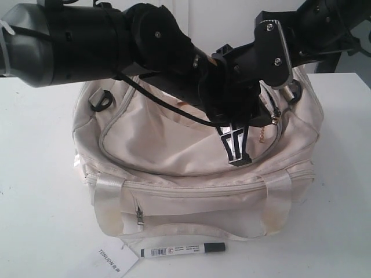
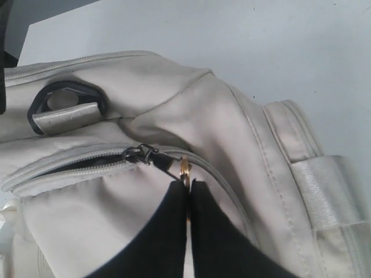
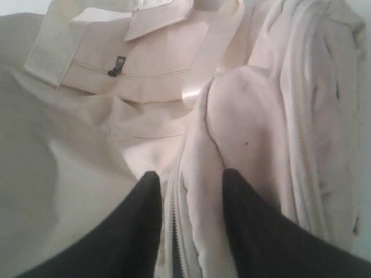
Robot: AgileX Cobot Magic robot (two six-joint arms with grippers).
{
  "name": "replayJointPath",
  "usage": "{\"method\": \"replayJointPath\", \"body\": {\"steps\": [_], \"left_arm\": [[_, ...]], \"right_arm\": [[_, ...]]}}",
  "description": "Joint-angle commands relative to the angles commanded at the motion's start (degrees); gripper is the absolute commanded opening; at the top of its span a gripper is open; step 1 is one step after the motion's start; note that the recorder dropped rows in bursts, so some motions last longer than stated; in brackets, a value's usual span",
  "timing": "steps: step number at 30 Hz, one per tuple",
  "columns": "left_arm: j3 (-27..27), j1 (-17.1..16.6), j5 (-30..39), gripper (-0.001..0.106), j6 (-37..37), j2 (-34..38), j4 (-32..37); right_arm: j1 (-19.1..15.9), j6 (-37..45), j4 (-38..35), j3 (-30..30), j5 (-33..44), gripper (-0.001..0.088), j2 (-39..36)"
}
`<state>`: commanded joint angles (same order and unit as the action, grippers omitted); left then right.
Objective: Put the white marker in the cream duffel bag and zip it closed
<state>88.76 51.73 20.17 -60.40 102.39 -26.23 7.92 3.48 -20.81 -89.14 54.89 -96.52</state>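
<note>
Nearest, at the bag's six o'clock, lay the one white marker (image 1: 182, 250) flat on the tabletop (image 1: 40, 174), well outside the bag, its dark cap pointing to three o'clock. A single paper tag (image 1: 116, 262) sat just beside it at seven o'clock. I judged the marker light, stiff and smooth, likely to roll, so it would be best pinched across the middle of the barrel, clear of the cap. Behind it stood the one cream duffel bag (image 1: 174, 156), soft and slumping, with two satin strap handles on its front, one small front pocket zip and two black rings at its ten and two o'clock corners. The fabric looked limp enough that the mouth would probably sag shut unless it was held. Farther back, on the bag's top, the left pincer (image 2: 186, 185) was pressed together on the gold zipper pull (image 2: 184, 168), with the curved zipper only partly parted beside it. The right pincer (image 3: 186, 176) stood with its jaws apart, astride a fold of the bag's rim beside the zipper teeth, not visibly squeezing it.
</note>
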Motion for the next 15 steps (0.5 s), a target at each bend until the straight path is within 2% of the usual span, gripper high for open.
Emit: {"method": "replayJointPath", "body": {"steps": [4,15], "left_arm": [[0.00,0.00,0.00,0.000,0.00,0.00,0.00],[0.00,0.00,0.45,0.000,0.00,0.00,0.00]], "right_arm": [[0.00,0.39,0.00,0.00,1.41,0.0492,0.00],[0.00,0.39,-0.77,2.40,0.35,0.0492,-1.29]]}}
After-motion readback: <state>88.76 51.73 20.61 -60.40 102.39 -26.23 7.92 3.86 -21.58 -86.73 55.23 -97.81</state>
